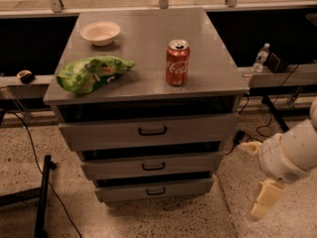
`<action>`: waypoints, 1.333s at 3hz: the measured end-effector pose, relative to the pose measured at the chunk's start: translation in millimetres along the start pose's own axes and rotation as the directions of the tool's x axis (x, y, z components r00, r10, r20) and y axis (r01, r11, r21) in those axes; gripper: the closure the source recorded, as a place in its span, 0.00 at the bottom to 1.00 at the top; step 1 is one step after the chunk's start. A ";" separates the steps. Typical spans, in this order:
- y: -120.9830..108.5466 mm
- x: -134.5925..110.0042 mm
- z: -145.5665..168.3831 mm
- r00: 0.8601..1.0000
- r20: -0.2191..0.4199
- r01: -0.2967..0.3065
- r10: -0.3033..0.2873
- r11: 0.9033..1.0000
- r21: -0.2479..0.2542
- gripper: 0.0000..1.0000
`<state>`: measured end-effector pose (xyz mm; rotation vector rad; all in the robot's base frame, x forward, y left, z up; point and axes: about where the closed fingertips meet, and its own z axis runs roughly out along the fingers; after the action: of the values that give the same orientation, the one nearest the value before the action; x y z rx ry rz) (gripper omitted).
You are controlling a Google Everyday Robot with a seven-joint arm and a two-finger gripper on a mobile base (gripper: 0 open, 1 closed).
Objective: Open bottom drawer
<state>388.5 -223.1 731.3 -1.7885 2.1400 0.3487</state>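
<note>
The bottom drawer (188,187) is the lowest and narrowest grey front of the metal cabinet, with a small black bar handle (156,191) at its middle. A dark gap shows above its front. My gripper (249,181) hangs at the lower right, to the right of the cabinet and clear of it, at about the height of the two lower drawers. Its two cream fingers (261,201) stand wide apart with nothing between them. The white arm enters from the right edge.
The mid-sized drawer (198,161) and the widest top drawer (198,128) sit above. On the cabinet top are a red cola can (177,62), a green chip bag (91,73) and a white bowl (100,32). A black stand (42,197) and cables lie on the floor at left; a bottle (261,57) stands at the right.
</note>
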 end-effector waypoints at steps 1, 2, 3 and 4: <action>2.6 21.1 1.4 1.000 0.024 0.010 -0.011 1.000 0.009 0.00; -9.0 11.2 -10.9 0.999 0.018 0.032 -0.033 0.998 0.050 0.00; -6.8 5.6 41.2 0.992 0.125 0.020 -0.028 0.998 0.067 0.00; -9.6 -1.0 110.4 0.967 0.221 0.105 -0.124 0.990 0.095 0.00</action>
<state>408.4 -180.8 630.8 -1.7265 1.8595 0.4079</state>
